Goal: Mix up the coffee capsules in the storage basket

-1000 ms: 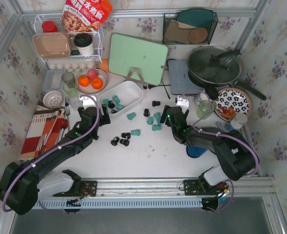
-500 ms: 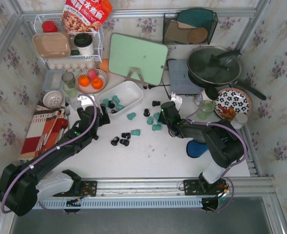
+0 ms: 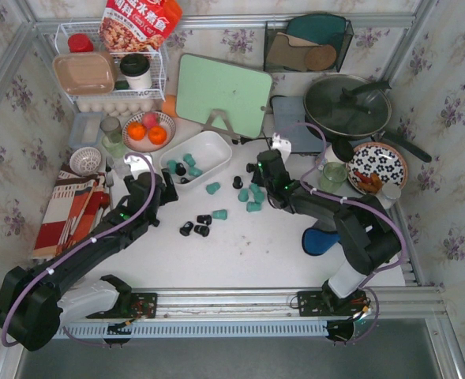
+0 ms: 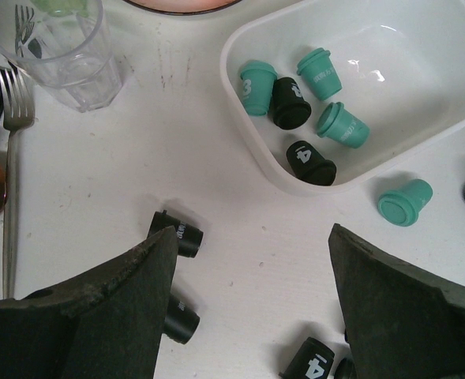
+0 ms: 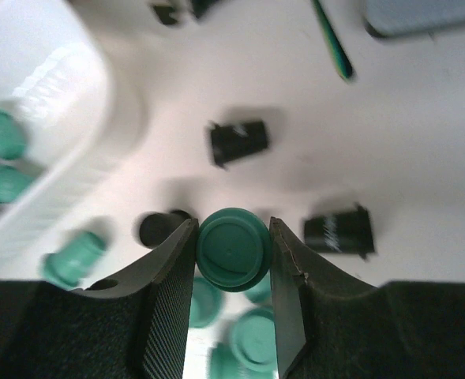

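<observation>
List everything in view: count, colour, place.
storage basket: one, white, left of centre
coffee capsules in it: five, three teal, two black
loose capsules: several, teal and black, table beside basket
held capsule: one, teal, gripped, right of basket
cutting board: one, pale green, leaning at back
pan: one, dark, back right
oranges: two, orange, back left of basket
glass: one, clear, left of basket
left end effector: one, black, open, over loose black capsules
right end effector: one, black, shut on held capsule

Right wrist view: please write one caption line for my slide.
Right claw grips a teal capsule; loose capsules and the white basket lie beyond.
</observation>
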